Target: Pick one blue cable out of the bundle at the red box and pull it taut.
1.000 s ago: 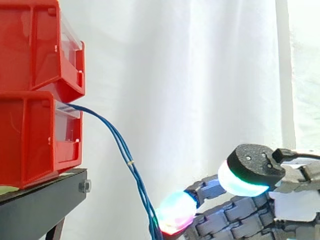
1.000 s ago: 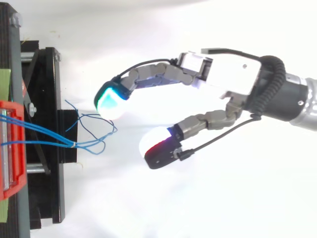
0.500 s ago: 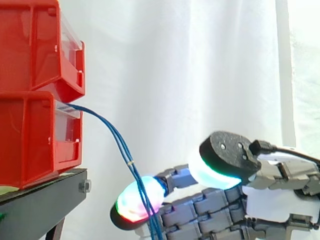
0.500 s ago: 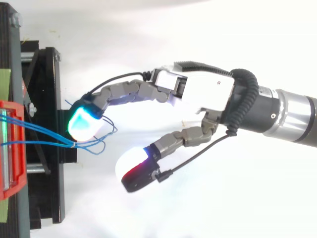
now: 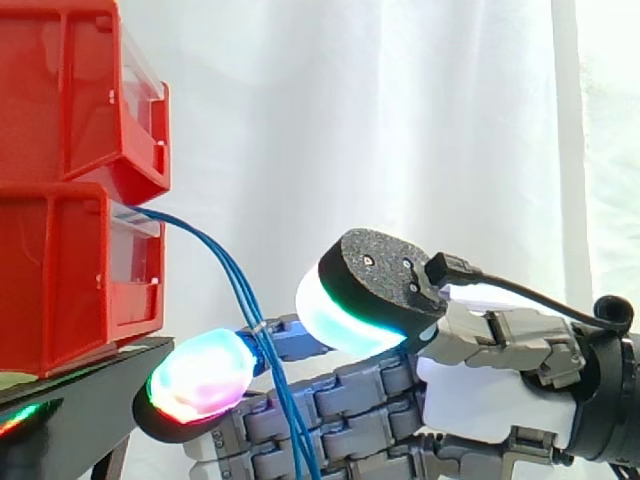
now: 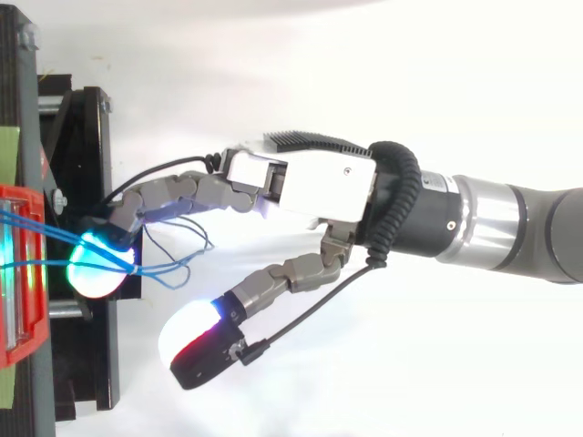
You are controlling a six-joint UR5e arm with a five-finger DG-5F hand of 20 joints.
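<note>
Top view: thin, looping blue cables (image 6: 159, 270)

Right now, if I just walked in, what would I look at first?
The big robot hand would catch your eye first, coming in from the right with its fingers spread open and its fingertips glowing pink, green and cyan. One glowing tip is right by the thin blue cables that droop out of the stacked red bins on the left.

Hand (image 6: 310, 187) closer to the red bins (image 5: 60, 280) — fingers (image 6: 96, 266) now among blue cables (image 5: 241, 291).
</note>
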